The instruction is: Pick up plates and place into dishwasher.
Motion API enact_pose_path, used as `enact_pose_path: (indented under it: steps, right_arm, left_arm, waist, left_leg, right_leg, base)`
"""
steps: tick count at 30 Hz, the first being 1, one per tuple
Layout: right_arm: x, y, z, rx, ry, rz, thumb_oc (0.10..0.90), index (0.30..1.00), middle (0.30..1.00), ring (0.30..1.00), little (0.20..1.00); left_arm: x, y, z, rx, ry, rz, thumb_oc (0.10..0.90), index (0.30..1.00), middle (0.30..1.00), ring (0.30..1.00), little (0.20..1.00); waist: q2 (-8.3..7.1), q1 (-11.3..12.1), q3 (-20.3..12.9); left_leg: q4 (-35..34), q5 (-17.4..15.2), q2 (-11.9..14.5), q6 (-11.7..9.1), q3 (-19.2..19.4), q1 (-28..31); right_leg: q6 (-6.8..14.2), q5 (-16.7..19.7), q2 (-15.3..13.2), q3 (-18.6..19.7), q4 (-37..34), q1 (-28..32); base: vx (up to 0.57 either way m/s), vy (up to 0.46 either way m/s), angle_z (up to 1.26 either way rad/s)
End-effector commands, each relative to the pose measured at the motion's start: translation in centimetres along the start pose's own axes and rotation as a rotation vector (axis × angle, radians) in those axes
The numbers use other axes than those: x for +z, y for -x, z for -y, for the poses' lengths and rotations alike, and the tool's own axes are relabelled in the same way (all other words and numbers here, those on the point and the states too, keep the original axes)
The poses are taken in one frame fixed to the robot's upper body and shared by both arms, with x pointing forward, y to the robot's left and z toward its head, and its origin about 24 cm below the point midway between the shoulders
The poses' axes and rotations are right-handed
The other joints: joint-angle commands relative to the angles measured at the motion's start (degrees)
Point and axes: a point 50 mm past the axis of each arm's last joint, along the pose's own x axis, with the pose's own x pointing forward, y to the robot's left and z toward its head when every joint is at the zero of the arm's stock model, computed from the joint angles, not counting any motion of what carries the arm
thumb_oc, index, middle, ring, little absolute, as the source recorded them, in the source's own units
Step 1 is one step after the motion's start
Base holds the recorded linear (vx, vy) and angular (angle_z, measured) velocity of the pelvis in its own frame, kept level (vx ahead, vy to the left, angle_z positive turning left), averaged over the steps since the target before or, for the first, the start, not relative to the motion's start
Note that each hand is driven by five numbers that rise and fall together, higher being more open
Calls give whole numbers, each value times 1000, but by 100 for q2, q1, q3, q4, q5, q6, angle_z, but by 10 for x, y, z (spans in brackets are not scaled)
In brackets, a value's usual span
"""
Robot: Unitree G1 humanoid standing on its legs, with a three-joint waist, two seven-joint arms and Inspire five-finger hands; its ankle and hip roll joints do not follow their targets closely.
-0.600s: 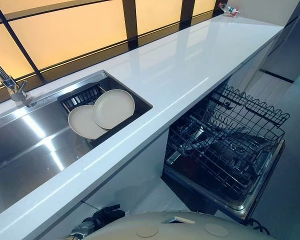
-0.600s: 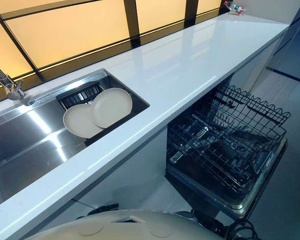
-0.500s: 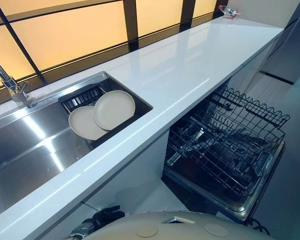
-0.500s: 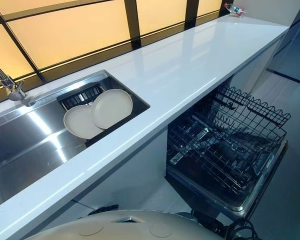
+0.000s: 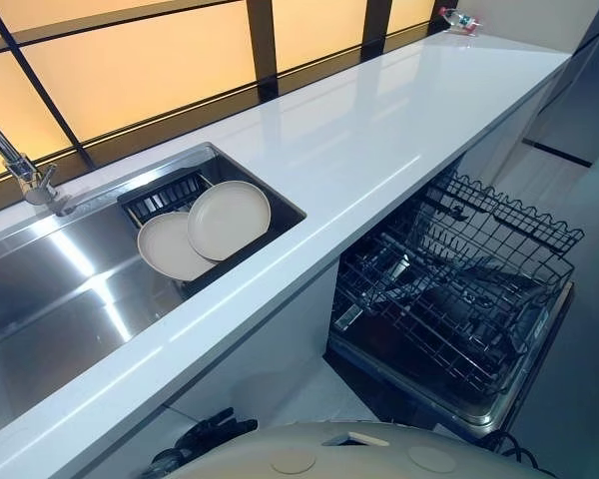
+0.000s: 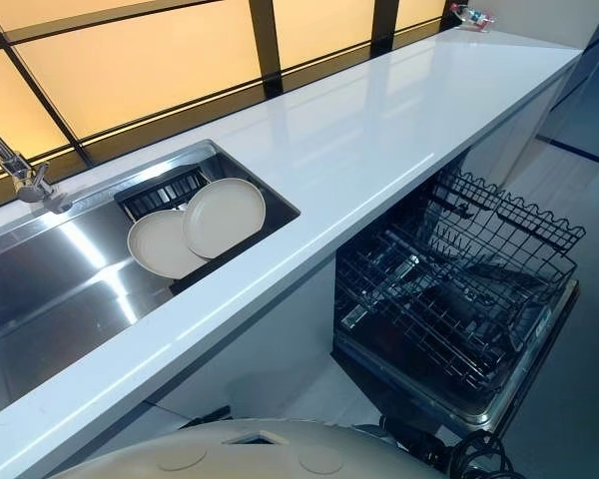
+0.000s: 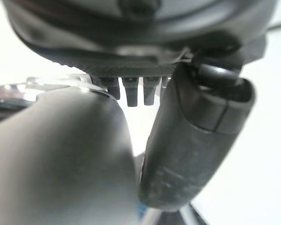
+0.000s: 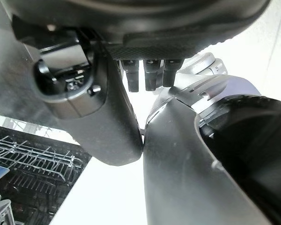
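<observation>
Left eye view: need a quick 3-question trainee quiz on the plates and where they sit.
1. True or false: both plates already lie in the dishwasher rack.
2. Where do the plates rest?
A. on the black basket at the end of the sink
B. flat on the sink's steel bottom
C. in the dishwasher rack
3. The plates overlap. Which one lies on top: the one nearer the faucet or the one nearer the dishwasher rack?

Key: 1 false; 2 A; 3 the one nearer the dishwasher rack.
</observation>
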Motion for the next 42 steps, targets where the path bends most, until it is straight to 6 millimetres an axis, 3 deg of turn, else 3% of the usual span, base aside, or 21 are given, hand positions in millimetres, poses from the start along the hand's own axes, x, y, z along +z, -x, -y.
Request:
enact_pose_path:
  steps: [1, 6, 11, 13, 15, 16, 19, 26, 29, 38, 41, 42]
  right_arm:
    - [10, -8, -29, 82, 47, -9, 800, 900, 900, 900, 900]
    - [18, -6, -27, 66, 98, -4, 800, 900, 900, 900, 900]
    - [22, -6, -30, 64, 117, 2, 800, 900, 900, 900, 900]
    - [21, -6, -31, 67, 119, 4, 800, 900, 900, 900, 900]
    - [21, -7, -33, 70, 120, 5, 800, 900, 900, 900, 900]
    - [20, -7, -34, 71, 119, 5, 800, 900, 900, 900, 900]
    - [20, -8, -37, 78, 118, 5, 800, 900, 900, 900, 900]
    - [16, -9, -36, 77, 124, -2, 800, 900, 900, 900, 900]
    - [14, -8, -35, 80, 127, -9, 800, 900, 900, 900, 900]
    - [12, -7, -29, 65, 178, -25, 800, 900, 900, 900, 900]
    - [16, -5, -23, 39, 202, -15, 800, 900, 900, 900, 900]
    - [19, -4, -22, 31, 199, -7, 800, 900, 900, 900, 900]
  left_arm:
    - [53, -12, 52, -381, -47, 189, 800, 900, 900, 900, 900]
    - [79, -6, 99, -735, -170, 158, 800, 900, 900, 900, 900]
    - [98, 14, 151, -1128, -91, 138, 800, 900, 900, 900, 900]
    - [109, 30, 180, -1318, -41, 128, 800, 900, 900, 900, 900]
    - [113, 40, 195, -1424, -24, 120, 800, 900, 900, 900, 900]
    - [120, 54, 214, -1540, -43, 138, 800, 900, 900, 900, 900]
    - [133, 82, 244, -1693, -136, 186, 800, 900, 900, 900, 900]
    - [158, 128, 271, -1796, -377, 306, 800, 900, 900, 900, 900]
    - [164, 134, 273, -1772, -406, 331, 800, 900, 900, 900, 900]
    - [172, 140, 273, -1786, -342, 334, 800, 900, 900, 900, 900]
    - [185, 168, 283, -1896, -226, 428, 800, 900, 900, 900, 900]
    - [199, 189, 286, -1928, -138, 525, 800, 900, 900, 900, 900]
  waist:
    - [36, -80, 181]
    - [142, -131, 207]
    - [190, -140, 237]
    - [182, -139, 253]
    - [174, -141, 262]
    - [156, -145, 278]
    - [122, -158, 301]
    - [105, -225, 311]
    - [103, -254, 303]
    - [66, -259, 306]
    - [34, -219, 361]
    - [18, -187, 386]
  left_leg:
    - [65, -606, -514, 344, -34, 64]
    - [37, -599, -515, 369, -40, 75]
    - [37, -608, -512, 393, -52, 69]
    - [37, -610, -508, 402, -64, 52]
    - [37, -613, -505, 409, -68, 45]
    - [37, -618, -496, 413, -69, 39]
    - [37, -615, -473, 417, -66, 24]
    - [37, -605, -431, 413, -31, 35]
    - [37, -593, -409, 407, -17, 46]
    - [37, -409, -249, 257, -14, -103]
    - [37, -331, -169, 204, 11, -202]
    - [37, -329, -158, 211, -8, -216]
  right_leg:
    - [450, -308, -118, -408, 106, 153]
    - [482, -319, -131, -422, 148, 144]
    - [487, -320, -141, -435, 167, 147]
    - [485, -319, -145, -425, 175, 133]
    - [481, -321, -143, -418, 180, 127]
    - [477, -324, -141, -414, 189, 120]
    - [468, -331, -129, -409, 216, 102]
    - [473, -311, -104, -377, 190, 143]
    - [476, -294, -94, -371, 169, 159]
    - [437, -153, 14, -416, -109, 196]
    - [389, -144, 50, -447, -133, 201]
    - [356, -155, 59, -445, -117, 205]
  base:
    - [0, 0, 0]
    - [-2, 11, 3]
    - [-6, 1, 7]
    - [-12, -11, -2]
    - [-11, -16, 2]
    - [-23, -40, 4]
    - [-20, -46, -1]
    - [11, -38, -22]
    - [26, -38, -15]
    - [-6, -60, 2]
    - [-41, -82, 5]
    - [-32, -62, 9]
